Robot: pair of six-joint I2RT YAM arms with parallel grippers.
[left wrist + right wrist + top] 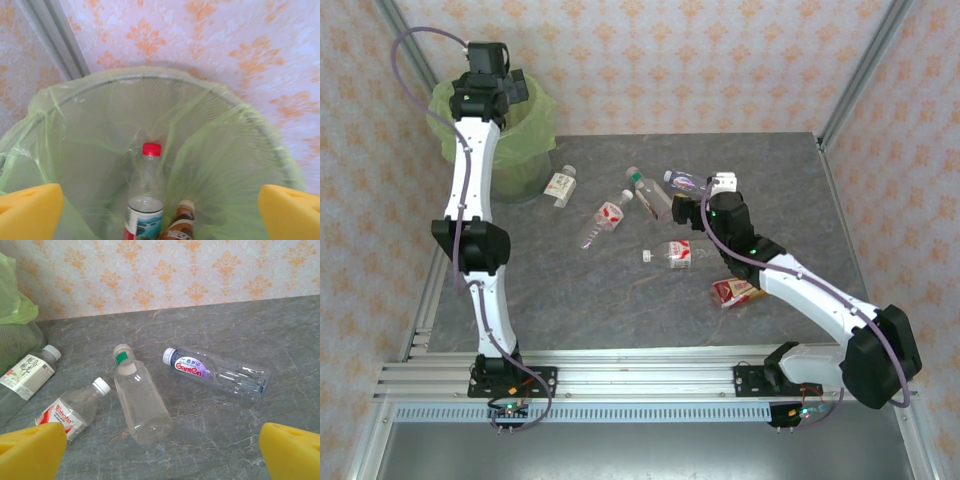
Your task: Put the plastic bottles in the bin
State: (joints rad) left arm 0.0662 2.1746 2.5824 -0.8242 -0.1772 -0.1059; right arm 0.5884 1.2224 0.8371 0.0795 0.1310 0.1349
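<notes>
My left gripper (510, 92) hangs over the bin (525, 140), open and empty, its yellow pads (30, 212) wide apart. Down in the green bag (100, 130) stand a clear red-capped bottle (145, 195) and a brown bottle (181, 225). My right gripper (162, 452) is open above the table, holding nothing. Ahead of it lie a clear bottle with a green neck band (140, 400), a purple-labelled bottle (215, 371) and a red-white labelled bottle (75, 410). A white-labelled bottle (31, 371) rests beside the bin.
On the grey table (570, 300) another red-white bottle (672, 254) lies mid-table, and a crushed red-orange one (735, 292) lies under the right arm (800, 285). Metal frame posts (865, 70) and patterned walls close in the back and sides.
</notes>
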